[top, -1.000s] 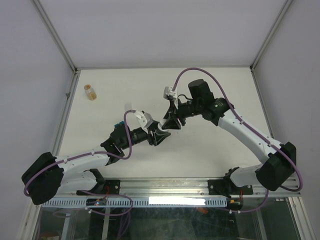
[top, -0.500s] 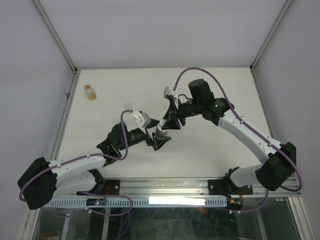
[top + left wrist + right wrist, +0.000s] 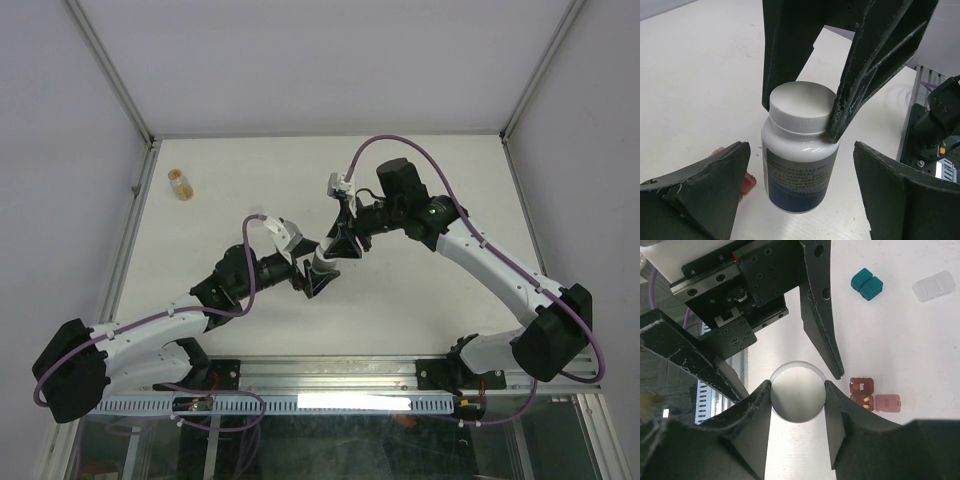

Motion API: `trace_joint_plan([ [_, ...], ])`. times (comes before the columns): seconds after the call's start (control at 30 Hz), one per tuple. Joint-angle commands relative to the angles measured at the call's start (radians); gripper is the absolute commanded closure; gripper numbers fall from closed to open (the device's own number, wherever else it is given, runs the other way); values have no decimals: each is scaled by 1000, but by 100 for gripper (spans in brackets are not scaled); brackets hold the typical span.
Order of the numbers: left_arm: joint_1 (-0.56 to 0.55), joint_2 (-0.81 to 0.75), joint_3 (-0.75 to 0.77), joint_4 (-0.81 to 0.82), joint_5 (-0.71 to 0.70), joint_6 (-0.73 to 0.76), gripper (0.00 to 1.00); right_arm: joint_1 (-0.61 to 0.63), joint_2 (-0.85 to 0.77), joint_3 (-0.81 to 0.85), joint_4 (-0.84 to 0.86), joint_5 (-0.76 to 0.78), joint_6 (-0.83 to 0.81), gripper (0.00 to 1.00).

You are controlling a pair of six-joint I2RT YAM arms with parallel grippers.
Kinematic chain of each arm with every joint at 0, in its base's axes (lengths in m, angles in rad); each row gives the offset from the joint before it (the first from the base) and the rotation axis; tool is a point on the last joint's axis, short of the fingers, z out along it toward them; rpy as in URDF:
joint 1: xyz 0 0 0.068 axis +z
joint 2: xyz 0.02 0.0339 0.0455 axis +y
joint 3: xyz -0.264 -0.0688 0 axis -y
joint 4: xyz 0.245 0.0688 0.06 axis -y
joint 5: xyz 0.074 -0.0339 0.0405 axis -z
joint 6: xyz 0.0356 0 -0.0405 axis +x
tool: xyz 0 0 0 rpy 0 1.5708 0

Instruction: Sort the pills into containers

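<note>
The right gripper [image 3: 797,390] clamps the white bottle [image 3: 800,170] by its cap. The left gripper [image 3: 800,147] gapes around the bottle without touching it. A dark red box [image 3: 861,392] sits well below the bottle, and a teal box [image 3: 867,283] lies farther off.

Bright, even light; soft shadows

- Dark red two-compartment plastic box [image 3: 861,392]: lies flat, well below the right gripper [image 3: 797,390]; one lid shut, one swung open, yellowish pills [image 3: 866,401] inside.
- Teal two-compartment plastic box [image 3: 867,284]: lies flat, both lids shut, well apart from that gripper.

The bottle [image 3: 797,397] is upright, held well above the containers.
</note>
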Motion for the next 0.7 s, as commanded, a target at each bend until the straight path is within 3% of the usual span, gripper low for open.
trace_joint_plan([
  [0.0,3,13,70,-19,9,-6,17,0,1,18,13,15,-15,100],
  [0.57,3,53,134,-108,13,4,60,8,8,27,-2,20,-19,99],
  [0.67,2,53,138,-123,13,12,74,7,11,28,-4,11,-13,96],
])
